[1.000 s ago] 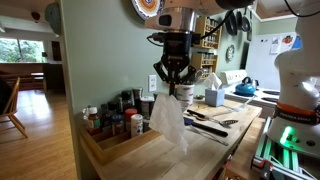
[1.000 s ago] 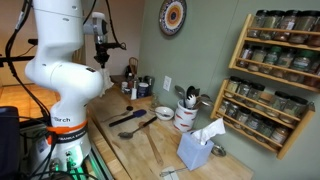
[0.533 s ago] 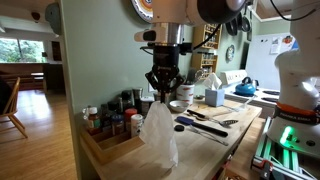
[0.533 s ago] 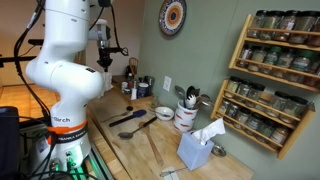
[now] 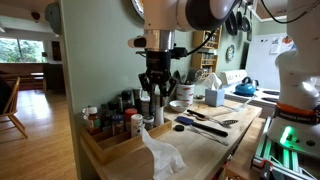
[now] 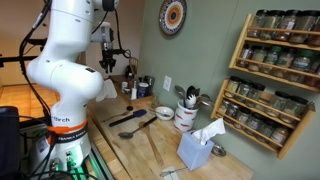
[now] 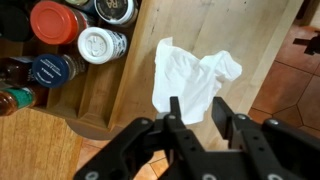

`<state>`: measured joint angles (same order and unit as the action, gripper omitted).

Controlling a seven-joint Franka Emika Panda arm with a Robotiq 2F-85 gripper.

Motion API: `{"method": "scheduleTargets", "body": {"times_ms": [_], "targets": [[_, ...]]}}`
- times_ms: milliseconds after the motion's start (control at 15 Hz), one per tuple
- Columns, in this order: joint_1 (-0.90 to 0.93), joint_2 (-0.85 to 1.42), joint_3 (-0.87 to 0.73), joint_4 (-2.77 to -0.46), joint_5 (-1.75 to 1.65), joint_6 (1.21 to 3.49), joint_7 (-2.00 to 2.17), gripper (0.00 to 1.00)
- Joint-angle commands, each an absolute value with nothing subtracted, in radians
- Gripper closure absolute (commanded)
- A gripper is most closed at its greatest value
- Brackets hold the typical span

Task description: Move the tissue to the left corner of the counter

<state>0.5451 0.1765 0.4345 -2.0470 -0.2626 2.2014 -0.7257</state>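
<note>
The white tissue [image 5: 161,157] is falling toward the wooden counter [image 5: 228,140] near its front end, beside the tray of bottles. In the wrist view the tissue [image 7: 190,78] is in the air above the wood, just beyond my fingertips. My gripper [image 5: 155,88] hangs above it, open and empty. In the wrist view my gripper [image 7: 198,112] shows both fingers [image 7: 222,110] spread with the tissue showing between them. In an exterior view my gripper [image 6: 107,72] is at the far end of the counter and the tissue is visible falling just below it.
A wooden tray [image 5: 100,148] with several spice bottles [image 7: 98,44] stands against the wall beside the tissue. Kitchen utensils [image 5: 205,125] lie mid-counter. A blue tissue box [image 6: 197,148], a white utensil crock [image 6: 186,113] and a wall spice rack [image 6: 270,80] are further along.
My gripper opened and let go of the tissue, which is now dropping from the jaws toward the counter. The gripper shifted left along the counter and now sits clear above it.
</note>
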Motion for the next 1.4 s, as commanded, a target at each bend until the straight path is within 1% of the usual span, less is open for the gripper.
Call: {"method": "scheduleTargets", "body": {"times_ms": [0,67,133,267,467,800,1200,1333], "targets": [[0.493,0.096,0.463,-2.105,-0.208,2.238,-0.778,0.29],[0.474,0.057,0.469,-2.136,-0.164,2.257,-0.824,0.22],[0.46,0.024,0.47,-2.161,-0.118,2.258,-0.867,0.13],[0.433,-0.078,0.449,-2.244,-0.024,2.258,-0.919,0.01],[0.41,-0.229,0.385,-2.376,0.128,2.27,-0.929,0.0],[0.405,-0.47,0.215,-2.59,0.301,2.233,-0.908,0.0],[0.327,-0.764,0.021,-2.842,0.297,2.225,-0.843,0.0],[0.278,-0.75,-0.028,-2.769,0.272,2.193,-0.8,0.0]]}}
